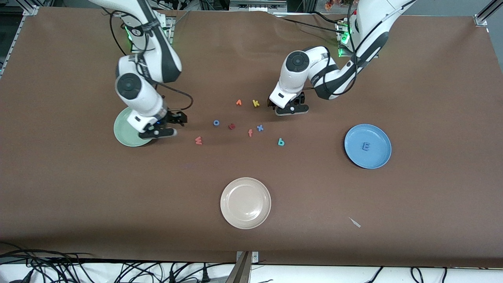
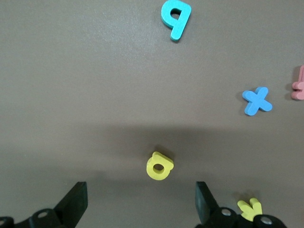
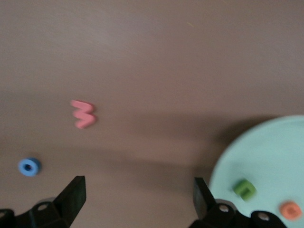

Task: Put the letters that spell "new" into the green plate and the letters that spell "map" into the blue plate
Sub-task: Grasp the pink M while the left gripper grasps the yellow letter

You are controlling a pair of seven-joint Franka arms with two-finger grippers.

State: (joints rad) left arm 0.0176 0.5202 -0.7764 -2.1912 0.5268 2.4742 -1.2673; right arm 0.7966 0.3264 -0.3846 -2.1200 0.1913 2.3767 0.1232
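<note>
The green plate (image 1: pixel 122 133) lies under my right arm's wrist; in the right wrist view the green plate (image 3: pixel 270 152) holds the olive n (image 3: pixel 244 188) and the orange e (image 3: pixel 290 209). My right gripper (image 1: pixel 173 125) (image 3: pixel 137 197) hangs open and empty over the table beside that plate's rim. The salmon w (image 1: pixel 198 140) (image 3: pixel 83 114) lies on the table close by. The blue plate (image 1: pixel 379 155) holds the blue m (image 1: pixel 366 147). My left gripper (image 1: pixel 289 108) (image 2: pixel 141 202) hovers open just above the yellow a (image 2: pixel 160 166), not touching it. The teal p (image 1: pixel 281 142) (image 2: pixel 175 18) lies nearer the front camera.
Loose letters lie mid-table: yellow k (image 1: pixel 256 103), an orange letter (image 1: pixel 238 102), blue o (image 1: pixel 216 122), dark red letter (image 1: pixel 232 126), pink f (image 1: pixel 250 133), blue x (image 1: pixel 259 127). A cream plate (image 1: pixel 245 203) sits nearer the front camera, with a small scrap (image 1: pixel 355 222) toward the left arm's end.
</note>
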